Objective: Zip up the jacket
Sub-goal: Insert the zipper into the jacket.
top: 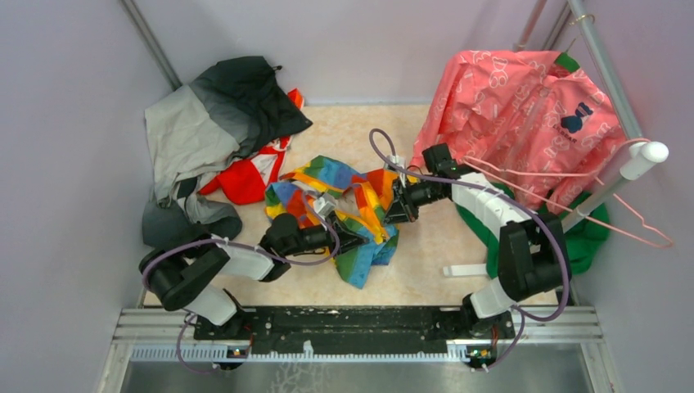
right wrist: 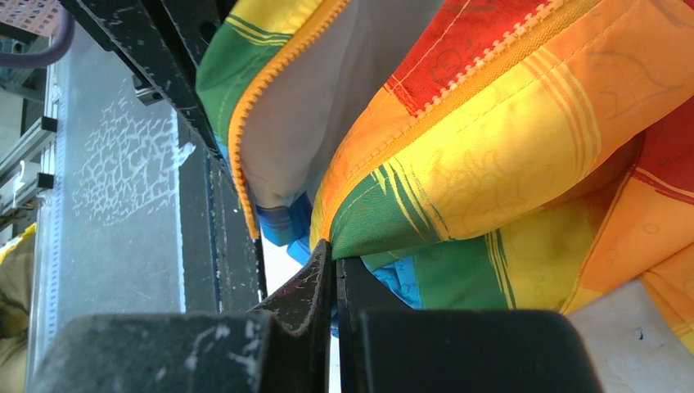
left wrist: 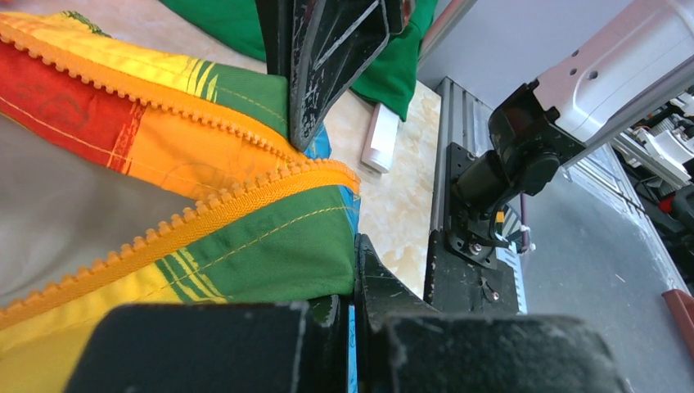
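The left tool [left wrist: 356, 250] has its jaws together, clamped on the green hem of the jacket [top: 323, 173] beside the lower end of the zipper [left wrist: 205, 217]. The right tool [right wrist: 334, 258] is likewise closed on a green hem edge. The jacket lies crumpled at the middle of the surface [top: 425, 270] between both tools, and its long axis cannot be determined. The zipper halves stand apart and converge toward the hem.

jacket [top: 323, 176] sleeves lost in folds, green cloth [top: 589, 237] mostly under pink garment [top: 524, 98]
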`<state>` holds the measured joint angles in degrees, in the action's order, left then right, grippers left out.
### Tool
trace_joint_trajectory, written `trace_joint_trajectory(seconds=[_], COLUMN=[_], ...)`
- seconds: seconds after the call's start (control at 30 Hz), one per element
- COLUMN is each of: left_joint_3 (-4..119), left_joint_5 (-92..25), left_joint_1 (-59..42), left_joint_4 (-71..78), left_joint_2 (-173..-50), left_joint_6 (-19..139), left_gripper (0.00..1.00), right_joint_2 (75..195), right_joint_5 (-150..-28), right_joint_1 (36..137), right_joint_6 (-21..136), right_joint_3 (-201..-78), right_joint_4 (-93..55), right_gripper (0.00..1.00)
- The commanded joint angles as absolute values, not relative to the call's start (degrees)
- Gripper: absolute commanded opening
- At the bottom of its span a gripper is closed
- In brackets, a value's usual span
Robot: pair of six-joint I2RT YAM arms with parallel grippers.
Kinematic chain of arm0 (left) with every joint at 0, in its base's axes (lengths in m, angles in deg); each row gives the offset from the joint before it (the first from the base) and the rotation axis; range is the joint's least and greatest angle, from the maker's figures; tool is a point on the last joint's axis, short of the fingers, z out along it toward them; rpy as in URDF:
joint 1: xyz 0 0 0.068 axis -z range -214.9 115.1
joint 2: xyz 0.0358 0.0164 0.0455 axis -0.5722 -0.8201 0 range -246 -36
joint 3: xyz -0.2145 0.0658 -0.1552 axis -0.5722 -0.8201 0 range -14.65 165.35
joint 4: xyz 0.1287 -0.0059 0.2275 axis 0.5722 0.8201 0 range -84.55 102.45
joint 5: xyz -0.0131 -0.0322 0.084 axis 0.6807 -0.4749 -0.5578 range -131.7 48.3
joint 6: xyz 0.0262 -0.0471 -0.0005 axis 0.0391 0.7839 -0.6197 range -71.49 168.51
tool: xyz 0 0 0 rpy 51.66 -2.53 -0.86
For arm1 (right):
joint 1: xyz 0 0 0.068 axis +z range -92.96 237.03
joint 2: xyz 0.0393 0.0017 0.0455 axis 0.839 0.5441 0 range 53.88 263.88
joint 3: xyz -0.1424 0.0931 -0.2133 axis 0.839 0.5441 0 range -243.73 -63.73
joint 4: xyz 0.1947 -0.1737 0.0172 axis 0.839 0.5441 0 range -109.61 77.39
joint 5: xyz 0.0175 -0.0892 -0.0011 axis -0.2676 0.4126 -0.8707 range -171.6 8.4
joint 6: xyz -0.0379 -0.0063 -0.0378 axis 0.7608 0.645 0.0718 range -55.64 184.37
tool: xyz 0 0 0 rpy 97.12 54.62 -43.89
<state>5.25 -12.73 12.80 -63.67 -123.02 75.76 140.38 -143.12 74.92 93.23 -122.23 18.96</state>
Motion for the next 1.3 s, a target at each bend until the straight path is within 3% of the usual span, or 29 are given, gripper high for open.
trace_joint_trajectory(seconds=[0.0,1.27], left_joint_3=[6.7,5.1], left_joint_5=[-13.5,-17.0], left_joint_1=[13.4,14.5], left_joint_4=[-68.8,-68.8], left_joint_2=[-124.8,-127.3], left_joint_6=[74.8,69.7], left_gripper=[0.0,0.0], right_joint_2=[137.7,135.9], right_joint_5=[-146.8,-150.9], right_joint_1=[75.2,75.4], right_joint_6=[93.7,95.3], right_joint_3=[-122.8,-123.3], right_joint_4=[17.9,19.3], right_gripper=[0.0,0.0])
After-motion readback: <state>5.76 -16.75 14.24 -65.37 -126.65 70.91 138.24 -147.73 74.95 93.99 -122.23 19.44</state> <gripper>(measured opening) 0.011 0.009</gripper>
